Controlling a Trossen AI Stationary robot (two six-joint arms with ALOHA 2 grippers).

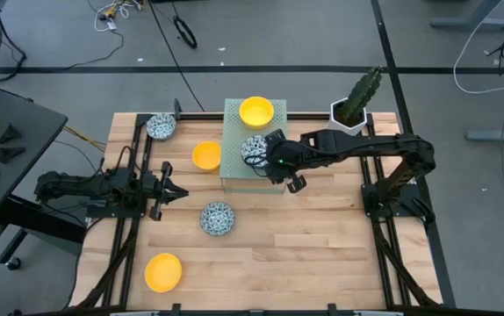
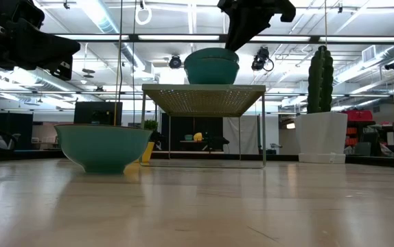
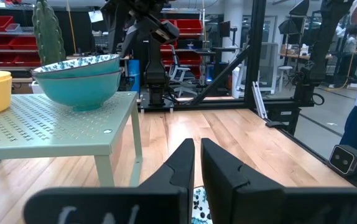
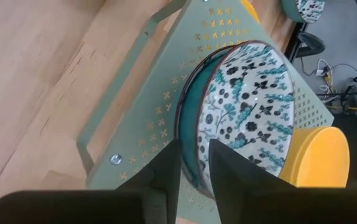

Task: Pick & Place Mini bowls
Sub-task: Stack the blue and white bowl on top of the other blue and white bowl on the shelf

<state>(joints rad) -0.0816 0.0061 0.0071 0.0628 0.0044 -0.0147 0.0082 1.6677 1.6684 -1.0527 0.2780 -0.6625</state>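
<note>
Both arms (image 1: pixel 357 145) matte black, jointed, boxy segments. Green status light on right wrist. Right fingers (image 4: pixel 166 168) dark, flat, wedge-shaped. Left fingers (image 3: pixel 181 165) same, black bar beneath. Thin black cables along left arm (image 1: pixel 85 186).

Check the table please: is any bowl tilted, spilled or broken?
Yes, one is tilted. The patterned bowls sit nested, the upper one tilted, on the green rack, beside a yellow bowl. Other bowls rest upright on the table.

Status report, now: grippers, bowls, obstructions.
Right gripper part open astride rim of patterned bowls stacked on green rack. Left gripper idle, closed. Nothing obstructing.
</note>
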